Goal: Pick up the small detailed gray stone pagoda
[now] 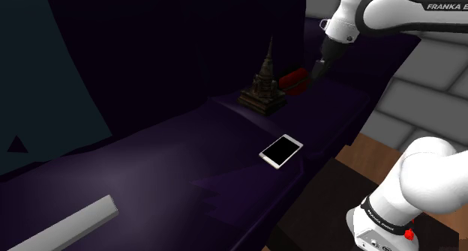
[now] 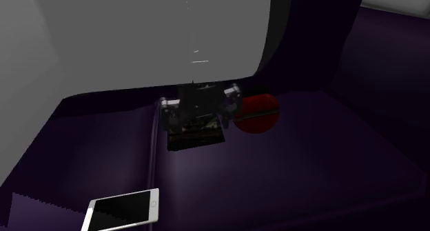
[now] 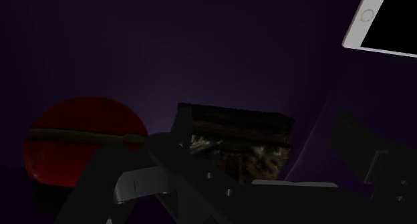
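Pagoda (image 1: 264,83), one, stands near one red round object (image 1: 292,79) and one phone (image 1: 281,150), pincer (image 1: 316,70) spread.

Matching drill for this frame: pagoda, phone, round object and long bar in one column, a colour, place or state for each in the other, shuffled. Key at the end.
Things:
1. pagoda
2. phone
3. round object
4. long bar

Descriptions:
A. pale grey, at the shoulder view's lower left
B. red, next to the pagoda on the shoulder view's right of it
C. standing upright, topped by a thin spire
D. white frame, black screen, lying flat

Pairs: 1-C, 2-D, 3-B, 4-A
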Motion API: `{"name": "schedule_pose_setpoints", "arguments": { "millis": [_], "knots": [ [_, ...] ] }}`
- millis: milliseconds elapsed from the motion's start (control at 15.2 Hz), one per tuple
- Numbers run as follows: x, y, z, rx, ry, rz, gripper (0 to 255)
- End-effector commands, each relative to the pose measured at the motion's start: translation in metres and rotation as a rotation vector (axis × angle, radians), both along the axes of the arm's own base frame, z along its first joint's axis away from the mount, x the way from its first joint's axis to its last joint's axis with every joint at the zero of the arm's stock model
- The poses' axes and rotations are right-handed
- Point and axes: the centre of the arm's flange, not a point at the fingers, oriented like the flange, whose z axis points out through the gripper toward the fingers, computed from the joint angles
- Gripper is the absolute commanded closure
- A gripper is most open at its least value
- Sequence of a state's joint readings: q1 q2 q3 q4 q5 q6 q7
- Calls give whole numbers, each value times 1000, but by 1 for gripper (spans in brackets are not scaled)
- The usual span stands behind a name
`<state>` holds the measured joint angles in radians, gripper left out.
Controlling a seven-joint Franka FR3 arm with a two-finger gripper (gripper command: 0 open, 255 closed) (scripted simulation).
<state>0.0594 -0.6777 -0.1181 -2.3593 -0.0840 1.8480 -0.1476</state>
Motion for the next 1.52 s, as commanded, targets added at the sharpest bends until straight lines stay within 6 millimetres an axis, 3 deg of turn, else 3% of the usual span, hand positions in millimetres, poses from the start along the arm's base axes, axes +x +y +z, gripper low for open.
{"name": "schedule_pose_setpoints", "arguments": {
  "millis": [0, 924, 990, 1452],
  "knots": [
    [20, -3, 3, 13, -57, 47, 0],
    [145, -23, 43, 115, -422, 361, 0],
    [151, -23, 47, 120, -440, 376, 0],
    [151, -23, 10, 120, -440, 376, 0]
  ]
}}
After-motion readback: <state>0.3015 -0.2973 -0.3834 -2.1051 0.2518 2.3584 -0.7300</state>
